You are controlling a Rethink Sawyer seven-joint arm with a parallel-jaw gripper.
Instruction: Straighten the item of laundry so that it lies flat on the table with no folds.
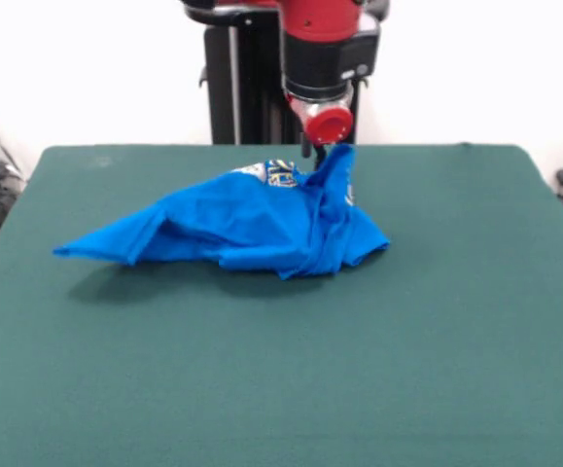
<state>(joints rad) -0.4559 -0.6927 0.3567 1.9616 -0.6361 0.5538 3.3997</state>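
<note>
The gripper (318, 148) hangs from the red and black arm (325, 58) with its fingers closed on a raised peak of the blue T-shirt (252, 222), pinching the cloth and holding that corner up off the surface. Below and to the picture's left of the fingers, the rest of the shirt drapes down in crumpled folds, a strip of white print showing just beside the pinch. It tapers to a long point further left. The shirt rests on the green table (281, 389), toward its far middle.
</note>
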